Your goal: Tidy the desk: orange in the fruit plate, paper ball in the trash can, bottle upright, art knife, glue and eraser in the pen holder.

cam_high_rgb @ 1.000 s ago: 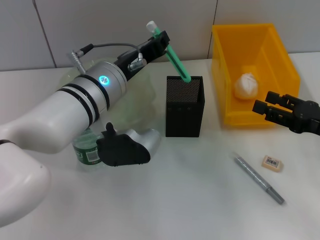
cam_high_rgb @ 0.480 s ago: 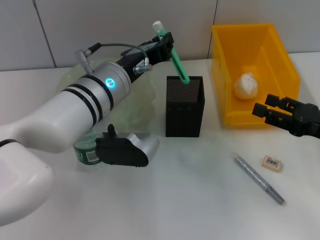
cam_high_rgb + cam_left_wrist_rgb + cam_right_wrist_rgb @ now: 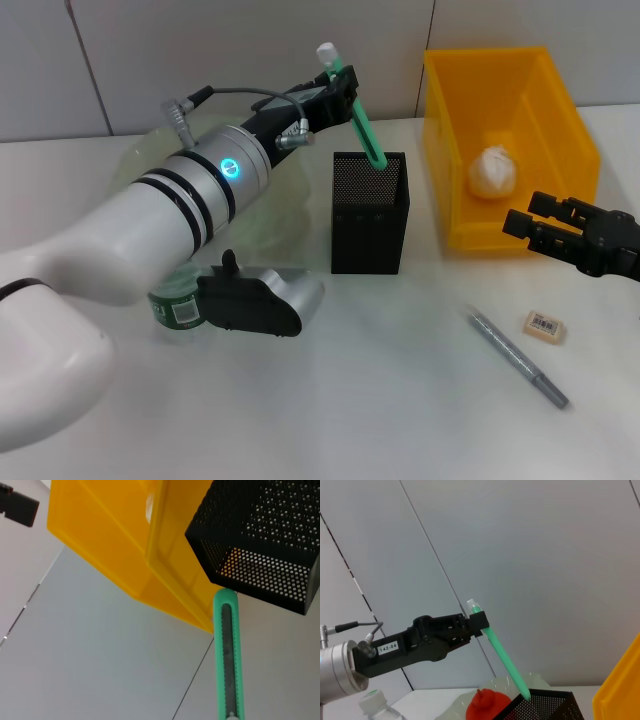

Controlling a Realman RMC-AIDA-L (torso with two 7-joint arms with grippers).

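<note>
My left gripper (image 3: 343,85) is shut on the green art knife (image 3: 362,125), held slanted with its lower end just above the black mesh pen holder (image 3: 369,225). The left wrist view shows the knife (image 3: 228,652) at the holder's rim (image 3: 260,545). The right wrist view shows the same grip (image 3: 479,622). A paper ball (image 3: 492,172) lies in the yellow trash can (image 3: 450,150). My right gripper (image 3: 528,226) hovers open and unloaded in front of that bin. The eraser (image 3: 545,326) and a grey glue stick (image 3: 518,357) lie on the table. The orange (image 3: 484,706) sits on the pale fruit plate (image 3: 268,215).
The bottle (image 3: 178,307) with a green label is mostly hidden under my left arm; its white cap (image 3: 372,698) shows in the right wrist view. A grey wall stands behind the table. Bare tabletop spreads at the front centre.
My left gripper has shifted a little to the right with the art knife, bringing it more upright over the pen holder. The right arm has barely moved.
</note>
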